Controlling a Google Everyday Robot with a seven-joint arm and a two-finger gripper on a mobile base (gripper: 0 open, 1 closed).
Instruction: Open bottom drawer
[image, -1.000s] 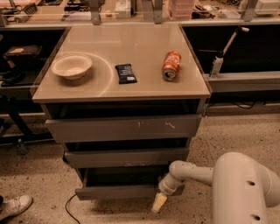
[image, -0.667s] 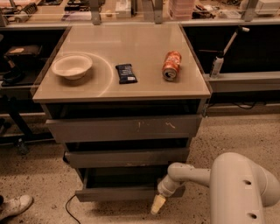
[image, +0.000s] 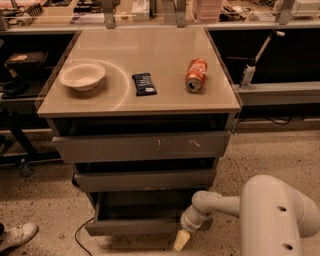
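Bottom drawer (image: 140, 226): lowest of three grey fronts in the cabinet, near the floor. It stands pulled out towards me, further forward than the two fronts above it.
Inside the bottom drawer: only its own grey floor and sides show, in shadow. It looks empty.
Gripper (image: 181, 240): mine, low at the right end of the bottom drawer's front, its cream tip pointing down to the floor. The tip is just beside the front's lower right corner. Whether they touch, I cannot tell.
Gripper opening: I cannot tell how far open it is, or if it has hold of something.
Arm (image: 220, 204): white, coming in from the right, with a big rounded body at the lower right of the view.
Middle drawer (image: 145, 180): plain grey front with a dark gap above it.
Top drawer (image: 142, 146): widest front, with white scratch marks right of centre.
Cabinet top (image: 150, 45): a beige flat surface carrying three things.
Bowl (image: 82, 75): pale, upright, on the left. Its inside shows only its own surface.
Snack bar (image: 144, 83): dark wrapper, lying flat near the middle.
Can (image: 196, 75): orange, lying on its side to the right, with its end towards me.
Floor: speckled, with a white shoe (image: 17, 235) at the left edge and a black cable (image: 80, 235) near the drawer's left corner.
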